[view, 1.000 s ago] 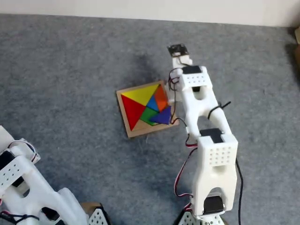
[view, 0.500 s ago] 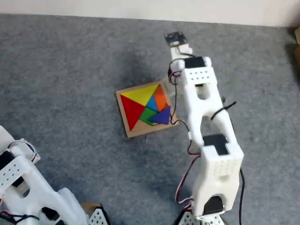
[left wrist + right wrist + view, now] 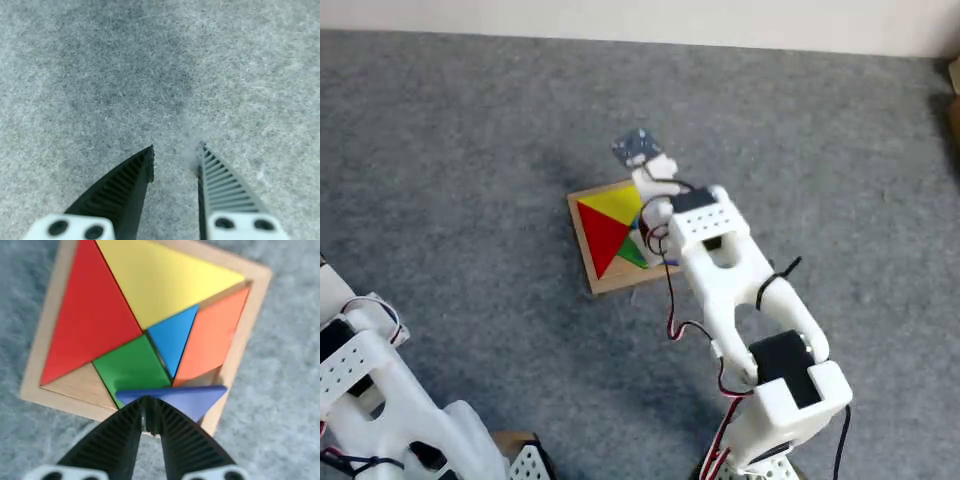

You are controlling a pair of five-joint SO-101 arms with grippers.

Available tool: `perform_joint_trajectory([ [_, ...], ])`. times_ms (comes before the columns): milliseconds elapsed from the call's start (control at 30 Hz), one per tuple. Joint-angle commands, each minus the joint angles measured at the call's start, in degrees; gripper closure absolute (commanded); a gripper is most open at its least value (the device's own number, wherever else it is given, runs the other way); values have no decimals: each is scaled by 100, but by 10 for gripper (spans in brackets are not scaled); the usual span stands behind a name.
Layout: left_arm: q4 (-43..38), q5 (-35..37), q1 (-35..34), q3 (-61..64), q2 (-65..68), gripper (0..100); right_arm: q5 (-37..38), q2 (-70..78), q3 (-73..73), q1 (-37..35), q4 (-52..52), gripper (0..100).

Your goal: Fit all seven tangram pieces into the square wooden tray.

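Note:
The square wooden tray lies on the grey carpet and holds a red triangle, a yellow triangle, a small blue triangle, an orange piece and a green piece. A purple triangle lies tilted over the tray's near rim. My right gripper is shut, its tips at the purple triangle's edge. A bare wooden gap shows beside the green piece. In the high view the right arm covers the tray's right half. My left gripper hangs open over bare carpet.
Grey carpet surrounds the tray on all sides. The left arm's white base sits at the near left corner. A pale wall edge runs along the far side.
The right arm has swung left and now hangs over the tray, hiding the orange, blue and purple pieces in the high view. The tray has stayed put.

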Motion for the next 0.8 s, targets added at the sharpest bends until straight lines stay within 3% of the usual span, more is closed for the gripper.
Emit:
perform_joint_trajectory([
  [0,-88,62,145,-110,-127,853,308,-57,110,-31,-277,994],
  [467,-88,62,145,-110,-127,853,1433,233,92,374,409,994],
  [767,-88,62,145,-110,-127,853,1459,215,-84,365,409,994],
])
